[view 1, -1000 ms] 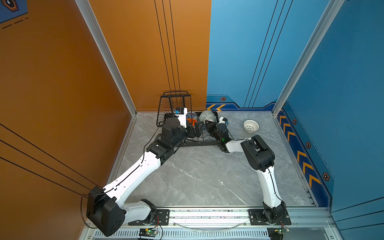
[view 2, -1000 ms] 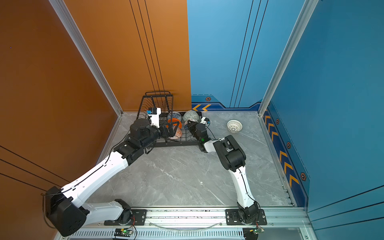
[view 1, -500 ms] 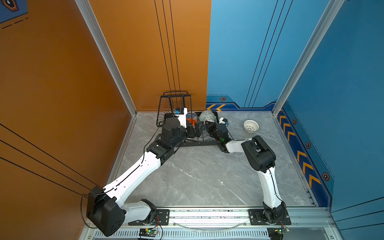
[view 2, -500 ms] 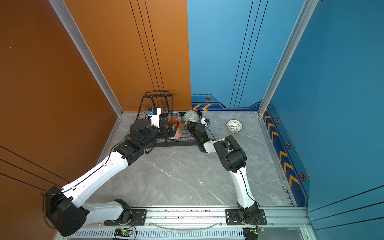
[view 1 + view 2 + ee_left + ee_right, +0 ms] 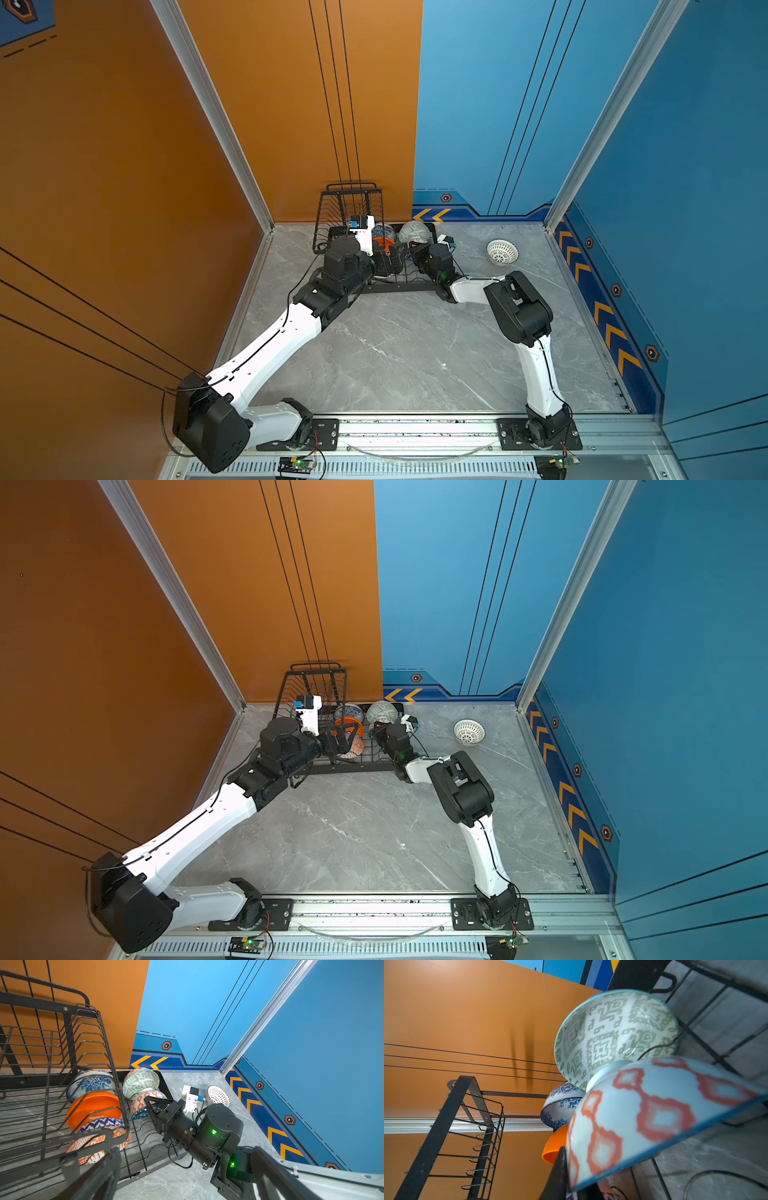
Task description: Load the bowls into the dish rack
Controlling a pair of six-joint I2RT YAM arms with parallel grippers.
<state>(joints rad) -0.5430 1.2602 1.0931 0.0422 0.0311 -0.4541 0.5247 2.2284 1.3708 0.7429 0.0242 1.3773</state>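
The black wire dish rack (image 5: 353, 199) (image 5: 62, 1009) stands at the back wall. On its lower tray lean a blue-white floral bowl (image 5: 91, 1083), a plain orange bowl (image 5: 93, 1108), an orange-white bowl with a blue zigzag inside (image 5: 99, 1138) and a pale green patterned bowl (image 5: 141, 1082) (image 5: 612, 1039). My right gripper (image 5: 149, 1103) (image 5: 573, 1178) is shut on the rim of a tilted bowl with orange diamonds outside and blue triangles inside (image 5: 654, 1109), right in front of the green one. My left gripper (image 5: 182, 1178) (image 5: 349, 742) hangs open and empty at the rack's front left.
A white lattice bowl (image 5: 502, 252) (image 5: 218, 1096) lies on the grey marble floor to the right of the rack, near the blue wall. The raised basket tier (image 5: 467, 1105) stands over the rack's left half. Both arms crowd the rack's front edge.
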